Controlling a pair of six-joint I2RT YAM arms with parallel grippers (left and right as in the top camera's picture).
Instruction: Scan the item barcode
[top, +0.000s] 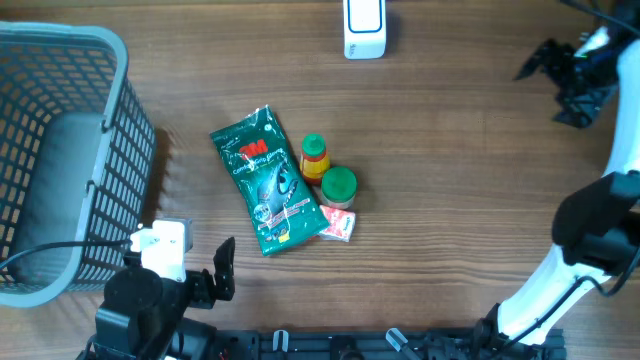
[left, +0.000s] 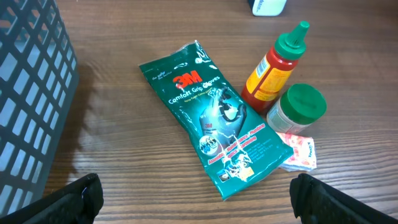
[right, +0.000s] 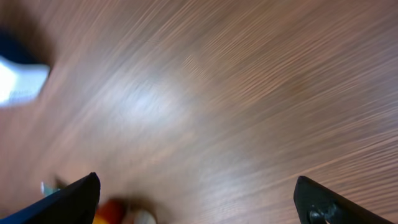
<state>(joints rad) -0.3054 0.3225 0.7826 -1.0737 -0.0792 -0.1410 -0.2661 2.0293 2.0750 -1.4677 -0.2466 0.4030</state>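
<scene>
At the middle of the wooden table (top: 450, 200), the goods awaiting a scan lie untouched: a green packet of gloves (top: 265, 180) flat with its printed face up, a red sauce bottle (top: 314, 158) and a green-lidded jar (top: 338, 186) just beside it at 3 o'clock, and a small red-and-white sachet (top: 340, 225) touching the packet's corner at 5 o'clock. Which of the four is meant for scanning cannot be told, and no barcode can be made out on any face that shows.

The white scanner (top: 364, 28) sits at the table's far edge, at 1 o'clock from the packet and well apart from it. A grey wire basket (top: 60, 150) stands at 9 o'clock.

The left gripper (left: 199, 208) hangs at 7 o'clock, near the packet, its fingers spread wide with nothing between them; its camera looks straight over the group. The right gripper (top: 548, 90) is well off at 2 o'clock, above bare wood to the right of the scanner, likewise fully spread and empty in its own blurred view.

By this showing the task appears barely begun. No item is lifted or turned toward the scanner. Still to come, it seems: picking one item, finding its code, and presenting it to the scanner.
</scene>
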